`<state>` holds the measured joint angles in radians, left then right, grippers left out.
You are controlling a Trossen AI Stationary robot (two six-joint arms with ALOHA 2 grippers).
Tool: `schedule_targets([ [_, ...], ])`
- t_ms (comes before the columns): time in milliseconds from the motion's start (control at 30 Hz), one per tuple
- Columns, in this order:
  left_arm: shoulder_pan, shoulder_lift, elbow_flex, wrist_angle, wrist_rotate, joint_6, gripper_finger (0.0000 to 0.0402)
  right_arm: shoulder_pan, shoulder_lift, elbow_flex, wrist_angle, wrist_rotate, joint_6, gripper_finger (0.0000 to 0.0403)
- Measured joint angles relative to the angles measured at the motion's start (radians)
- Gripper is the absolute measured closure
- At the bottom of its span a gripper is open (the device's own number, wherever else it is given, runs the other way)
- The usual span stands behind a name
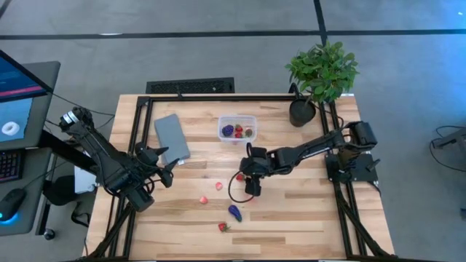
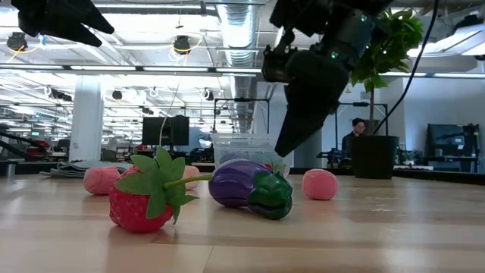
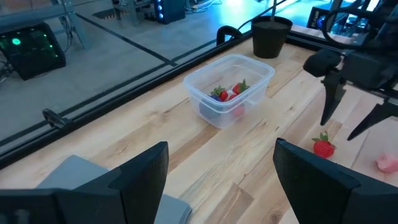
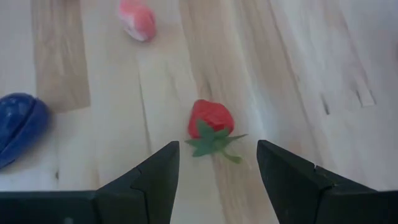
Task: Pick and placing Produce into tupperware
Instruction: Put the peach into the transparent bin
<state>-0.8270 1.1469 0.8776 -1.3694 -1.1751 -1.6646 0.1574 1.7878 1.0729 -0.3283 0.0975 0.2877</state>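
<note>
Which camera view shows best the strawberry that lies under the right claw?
The right wrist view: the strawberry fills the middle, lying between the open fingers of the right claw. The left wrist view shows it small, off to one side. The high view gives only a red dot. In the low view I cannot pick it out.

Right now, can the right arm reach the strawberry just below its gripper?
Probably yes. The right gripper is open and hangs right above the strawberry, which lies alone on bare table; nothing stands between them.
</note>
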Motion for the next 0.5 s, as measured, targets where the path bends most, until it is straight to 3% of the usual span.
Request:
schedule_targets([
  [367,0.000,0.000,0.000,-0.009,-0.008,0.010,0.0122,-0.017,0.000,0.000,0.029,-0.029,-0.033,0.0163],
  [500,0.000,0.000,0.000,0.015,-0.009,0.091,0.0122,-0.016,0.000,0.000,0.030,-0.030,-0.033,0.0163],
])
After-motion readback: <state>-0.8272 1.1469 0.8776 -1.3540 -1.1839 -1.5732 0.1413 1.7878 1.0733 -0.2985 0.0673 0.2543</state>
